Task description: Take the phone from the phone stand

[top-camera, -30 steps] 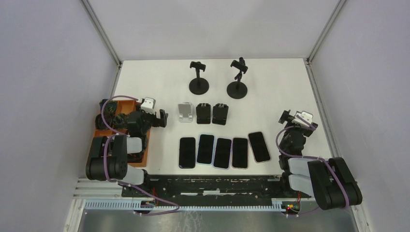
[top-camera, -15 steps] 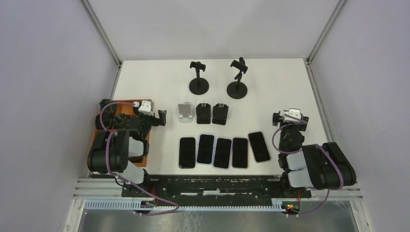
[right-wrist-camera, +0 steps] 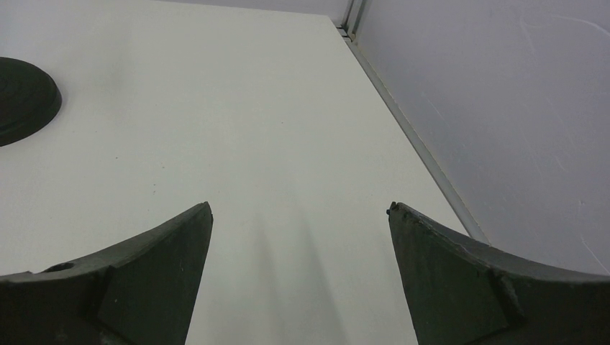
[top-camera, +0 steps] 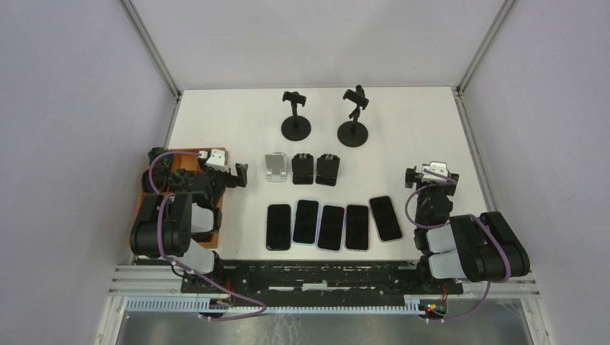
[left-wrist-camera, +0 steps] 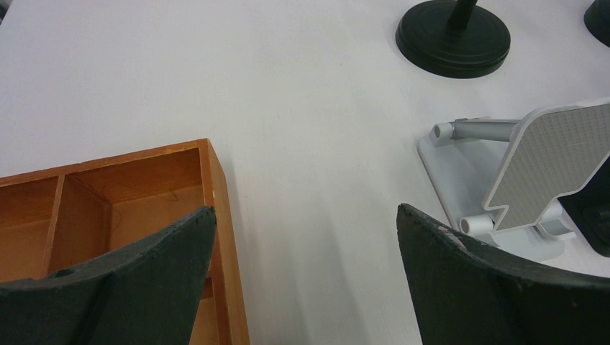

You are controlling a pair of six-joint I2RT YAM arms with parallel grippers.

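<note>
Several dark phones lie flat in a row on the white table, screens up. Behind them stand a silver folding phone stand and two black folding stands; none holds a phone. Two black pole stands at the back have nothing in their clamps. My left gripper is open, low over bare table left of the silver stand. At the right, beyond the phone row, my right gripper is open over bare table.
An orange wooden tray with compartments sits under the left arm, its edge by my left finger. A pole stand's round base shows in both wrist views. The right wall rail runs close to the right gripper.
Over the first half second both arms moved only a little; the right gripper shifted slightly left and the left one stayed nearly in place. Since then nothing has moved. Both grippers stayed open.
</note>
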